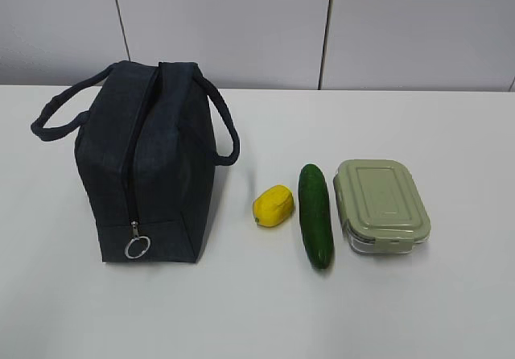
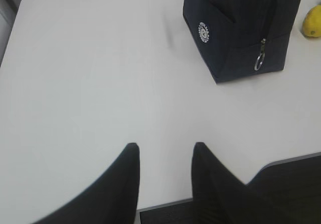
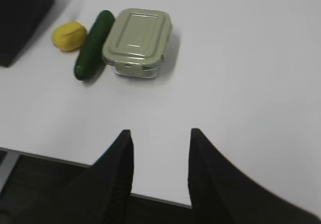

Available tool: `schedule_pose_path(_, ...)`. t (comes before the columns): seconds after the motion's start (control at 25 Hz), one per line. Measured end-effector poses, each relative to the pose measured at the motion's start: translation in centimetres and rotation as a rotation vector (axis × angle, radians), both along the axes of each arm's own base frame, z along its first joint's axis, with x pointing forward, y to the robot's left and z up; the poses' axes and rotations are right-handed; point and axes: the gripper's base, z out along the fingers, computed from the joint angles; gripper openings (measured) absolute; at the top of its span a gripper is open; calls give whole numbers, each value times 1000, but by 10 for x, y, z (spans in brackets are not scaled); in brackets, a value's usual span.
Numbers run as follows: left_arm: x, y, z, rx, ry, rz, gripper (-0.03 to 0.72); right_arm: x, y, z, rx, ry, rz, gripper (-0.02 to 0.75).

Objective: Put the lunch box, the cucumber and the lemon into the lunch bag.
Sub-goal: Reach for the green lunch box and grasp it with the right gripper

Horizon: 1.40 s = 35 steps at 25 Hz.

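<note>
The dark navy lunch bag [image 1: 149,166] stands on the left of the white table, zipper closed, ring pull [image 1: 137,247] at its near end. The yellow lemon [image 1: 273,205], the dark green cucumber [image 1: 315,214] and the lunch box [image 1: 381,205] with a sage-green lid lie in a row to its right. No gripper shows in the exterior view. My left gripper [image 2: 165,146] is open and empty above the table's near edge, the bag [image 2: 241,28] far ahead to the right. My right gripper [image 3: 160,132] is open and empty, the lunch box [image 3: 138,40], cucumber [image 3: 94,44] and lemon [image 3: 69,36] ahead to the left.
The table's near edge [image 3: 50,156] runs just under both grippers. A grey panelled wall [image 1: 322,21] stands behind the table. The lemon [image 2: 312,21] shows at the right edge of the left wrist view.
</note>
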Motion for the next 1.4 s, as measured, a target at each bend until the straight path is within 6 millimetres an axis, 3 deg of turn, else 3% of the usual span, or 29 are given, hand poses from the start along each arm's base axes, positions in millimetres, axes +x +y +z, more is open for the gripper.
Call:
schedule_pose_path(0.16, 0, 0, 0, 0, 0, 0, 238, 3, 11, 4, 117, 7, 75, 276)
schedule_pose_path(0.44, 0, 0, 0, 0, 0, 0, 238, 39, 29, 20, 367, 79, 199, 276)
schedule_pose_path(0.8, 0, 0, 0, 0, 0, 0, 238, 115, 45, 20, 641, 270, 344, 276)
schedule_pose_path(1.0, 0, 0, 0, 0, 0, -9, 238, 160, 48, 13, 653, 420, 420, 276)
schedule_pose_path(1.2, 0, 0, 0, -2, 0, -21, 238, 210, 43, 12, 661, 518, 469, 276)
schedule_pose_path(1.4, 0, 0, 0, -2, 0, -21, 238, 252, 7, 2, 705, 539, 400, 285)
